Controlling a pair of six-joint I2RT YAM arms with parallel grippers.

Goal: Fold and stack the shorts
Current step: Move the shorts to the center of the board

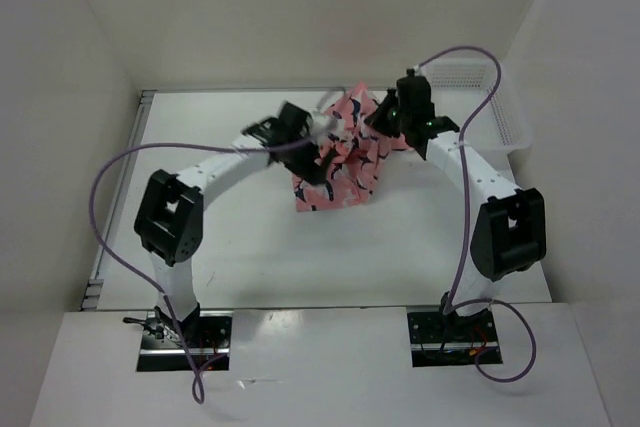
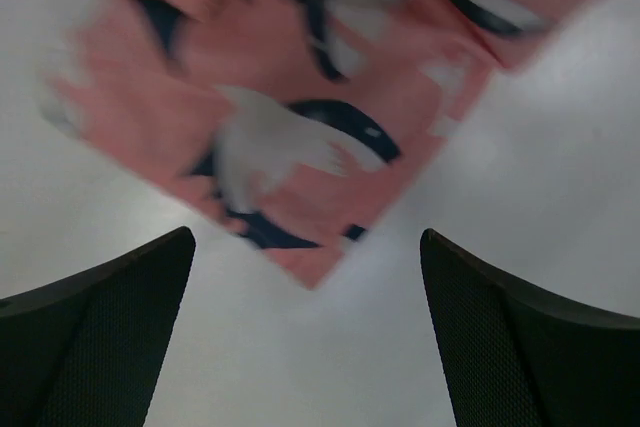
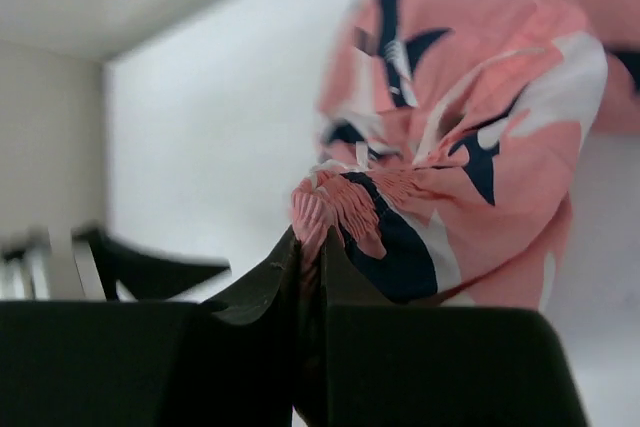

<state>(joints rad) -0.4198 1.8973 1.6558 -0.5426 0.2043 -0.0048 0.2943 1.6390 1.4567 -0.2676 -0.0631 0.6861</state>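
The salmon-pink shorts with navy-and-white print hang bunched in the middle of the white table, their lower edge resting on it. My right gripper is shut on a gathered bit of the waistband and holds the shorts' top up; in the right wrist view the jaws pinch the ribbed fabric. My left gripper is open at the shorts' left side. In the left wrist view its jaws stand wide apart and hold nothing, with a blurred corner of the shorts just beyond them over the table.
A white mesh basket stands at the back right, just behind the right arm. White walls close the table at the back and both sides. A blurred dark shape shows at the left of the right wrist view.
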